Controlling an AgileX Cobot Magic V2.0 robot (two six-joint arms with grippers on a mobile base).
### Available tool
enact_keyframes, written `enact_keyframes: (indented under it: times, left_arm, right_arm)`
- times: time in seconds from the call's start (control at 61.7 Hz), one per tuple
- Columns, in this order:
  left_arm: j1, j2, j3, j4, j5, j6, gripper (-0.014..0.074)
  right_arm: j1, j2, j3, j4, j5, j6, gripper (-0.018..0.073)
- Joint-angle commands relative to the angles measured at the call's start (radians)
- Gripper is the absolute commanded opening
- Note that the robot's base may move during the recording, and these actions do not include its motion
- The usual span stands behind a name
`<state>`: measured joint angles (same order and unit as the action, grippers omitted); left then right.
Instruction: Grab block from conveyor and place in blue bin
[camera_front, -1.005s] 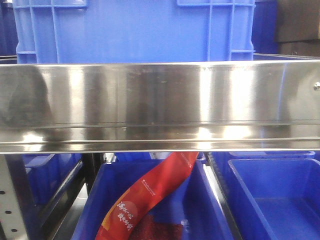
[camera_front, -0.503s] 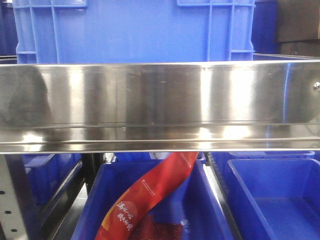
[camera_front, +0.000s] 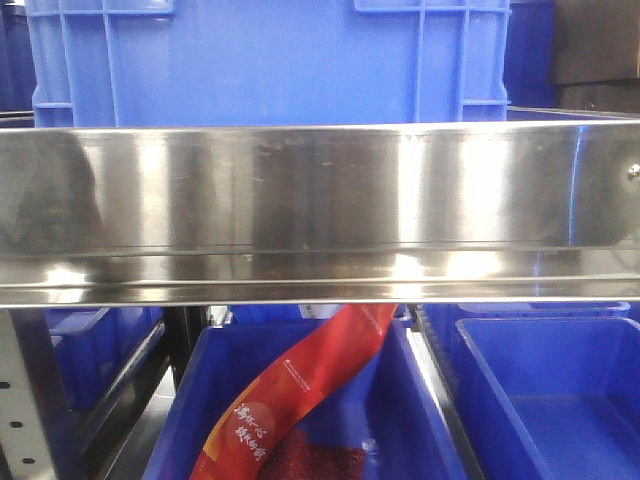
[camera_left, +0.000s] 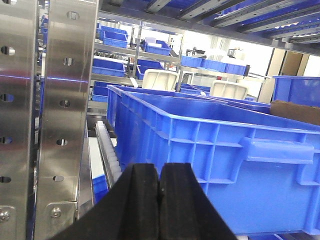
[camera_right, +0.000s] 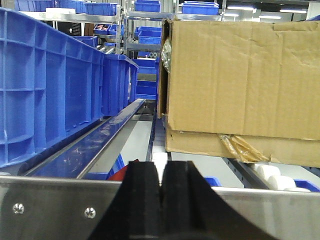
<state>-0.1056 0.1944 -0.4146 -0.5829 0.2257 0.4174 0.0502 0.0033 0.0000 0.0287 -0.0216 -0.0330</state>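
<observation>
We take the stainless steel rail (camera_front: 320, 215) spanning the front view as our landmark. Above and behind it we count one large blue crate (camera_front: 270, 60), ribbed on its face. Below the rail we count two open blue bins: a centre bin (camera_front: 410, 420) and a right bin (camera_front: 560, 400), standing just beside each other, with part of a third blue container (camera_front: 90, 350) visible at lower left. One red packet (camera_front: 300, 385) with printed lettering lies tilted in the centre bin, its upper end passing behind the rail's lower edge. In the right wrist view we count one cardboard box (camera_right: 240, 80) resting on white rollers (camera_right: 272, 172), opposite a row of blue crates (camera_right: 50, 85). In the left wrist view one blue crate (camera_left: 210, 165) sits beside a perforated steel upright (camera_left: 65, 115). The left gripper (camera_left: 160, 192) has its two black jaws pressed together with nothing between them; the right gripper (camera_right: 161, 187) likewise. We cannot locate the block in any view.
</observation>
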Motion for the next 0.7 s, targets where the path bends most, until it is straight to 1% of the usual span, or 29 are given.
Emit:
enact_keyframes:
  times: [0.0, 0.438, 0.519, 0.567, 0.6, 0.681]
  left_arm:
    - [0.003, -0.001, 0.000, -0.007, -0.012, -0.002, -0.0111]
    - [0.003, -0.003, 0.006, -0.007, -0.012, -0.002, -0.0111]
    - [0.003, -0.017, 0.016, 0.022, -0.023, -0.002, -0.0111]
    - [0.003, -0.036, 0.037, 0.069, -0.040, -0.008, -0.0111]
    - [0.006, -0.046, 0.056, 0.105, -0.047, -0.043, -0.0111]
    - [0.019, -0.068, 0.107, 0.308, -0.083, -0.295, -0.0111]
  right_arm:
    - [-0.005, -0.003, 0.000, 0.006, -0.023, -0.004, -0.0162]
    - [-0.005, -0.003, 0.000, 0.006, -0.023, -0.004, -0.0162]
    - [-0.005, -0.003, 0.000, 0.006, -0.023, -0.004, -0.0162]
    - [-0.005, -0.003, 0.000, 0.006, -0.023, -0.004, -0.0162]
    - [-0.005, -0.003, 0.000, 0.006, -0.023, -0.004, -0.0162]
    - [-0.005, -0.003, 0.000, 0.006, -0.023, -0.004, -0.0162]
